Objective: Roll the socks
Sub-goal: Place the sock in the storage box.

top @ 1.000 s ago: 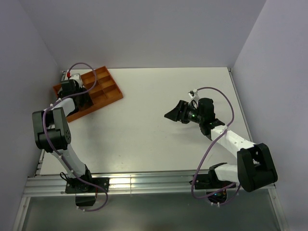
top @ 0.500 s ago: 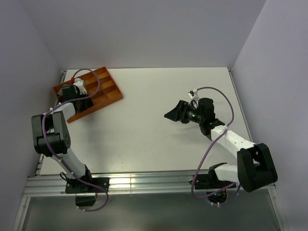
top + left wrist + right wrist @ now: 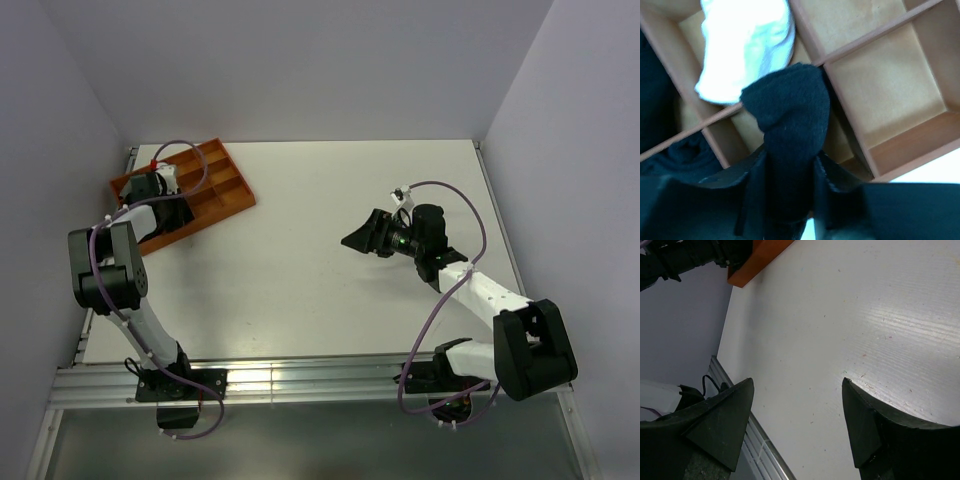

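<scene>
In the left wrist view a rolled black sock sits between the fingers of my left gripper, which is partly open and opening to let it go. It hangs over a divider of the orange compartment tray. A rolled white sock lies in the compartment just beyond. More dark fabric fills a compartment to the left. From above, the left gripper is over the tray at the table's far left. My right gripper hovers open over mid-table with nothing in it.
The right wrist view shows bare white table under the open right gripper, the tray's corner far off, and the aluminium rail along the near edge. Grey walls enclose the table on three sides.
The left wrist has shifted slightly over the tray's left end, and its cable has moved. The right arm has stayed still.
</scene>
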You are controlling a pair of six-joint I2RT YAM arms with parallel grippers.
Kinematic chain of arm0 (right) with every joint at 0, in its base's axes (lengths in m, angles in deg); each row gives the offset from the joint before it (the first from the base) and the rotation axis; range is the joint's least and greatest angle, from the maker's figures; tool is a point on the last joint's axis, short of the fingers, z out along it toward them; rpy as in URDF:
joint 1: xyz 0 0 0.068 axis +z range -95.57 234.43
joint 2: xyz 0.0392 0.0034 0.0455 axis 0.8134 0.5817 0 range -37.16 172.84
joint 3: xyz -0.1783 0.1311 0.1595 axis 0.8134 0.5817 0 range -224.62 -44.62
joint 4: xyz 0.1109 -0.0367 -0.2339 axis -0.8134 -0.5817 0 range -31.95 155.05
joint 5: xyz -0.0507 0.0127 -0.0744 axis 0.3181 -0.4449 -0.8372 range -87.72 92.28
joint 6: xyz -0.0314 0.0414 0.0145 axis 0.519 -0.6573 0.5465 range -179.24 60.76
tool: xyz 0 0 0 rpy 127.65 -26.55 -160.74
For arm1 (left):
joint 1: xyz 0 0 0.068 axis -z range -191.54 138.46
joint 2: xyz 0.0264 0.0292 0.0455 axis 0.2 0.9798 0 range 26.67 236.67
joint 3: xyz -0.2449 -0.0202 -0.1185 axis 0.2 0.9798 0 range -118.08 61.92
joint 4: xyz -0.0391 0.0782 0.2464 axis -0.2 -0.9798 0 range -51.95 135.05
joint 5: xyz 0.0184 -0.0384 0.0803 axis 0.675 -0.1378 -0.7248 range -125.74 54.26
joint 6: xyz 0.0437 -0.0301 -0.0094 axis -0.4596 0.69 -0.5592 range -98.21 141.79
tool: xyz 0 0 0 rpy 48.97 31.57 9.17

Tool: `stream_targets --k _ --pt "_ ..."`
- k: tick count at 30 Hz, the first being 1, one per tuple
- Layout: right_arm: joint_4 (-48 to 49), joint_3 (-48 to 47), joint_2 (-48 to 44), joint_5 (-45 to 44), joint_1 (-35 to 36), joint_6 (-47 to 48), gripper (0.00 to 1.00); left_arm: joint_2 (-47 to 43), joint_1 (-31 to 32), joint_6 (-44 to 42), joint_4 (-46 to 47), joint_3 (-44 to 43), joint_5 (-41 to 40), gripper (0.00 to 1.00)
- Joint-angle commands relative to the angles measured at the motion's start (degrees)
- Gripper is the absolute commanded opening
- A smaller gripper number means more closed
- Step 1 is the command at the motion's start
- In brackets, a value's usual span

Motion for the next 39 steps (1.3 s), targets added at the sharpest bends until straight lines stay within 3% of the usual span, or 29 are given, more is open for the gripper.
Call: stream_targets --k 1,12,20,29,39 --pt "2.89 0.04 -0.98 0.82 -0.52 0.58 0.77 3.33 -0.31 -0.28 -5.79 -2.52 1.27 0.4" --pt "3.59 0.04 -0.63 1.43 -0.52 0.23 0.77 -0.27 -0.31 2.62 -6.58 -4.27 -0.3 0.65" --pt "3.76 0.12 -0.89 1.79 -0.44 0.14 0.77 -3.08 -0.31 4.73 -5.71 -4.1 -2.68 0.89" --pt "4.55 0.12 -0.45 2.75 -0.52 -0.29 0.77 -8.44 -0.31 9.3 -1.5 -3.75 2.4 0.89" --pt "4.29 0.12 -0.01 2.67 -0.52 -0.03 0.77 -1.6 -0.31 11.85 1.33 -7.08 6.28 0.8"
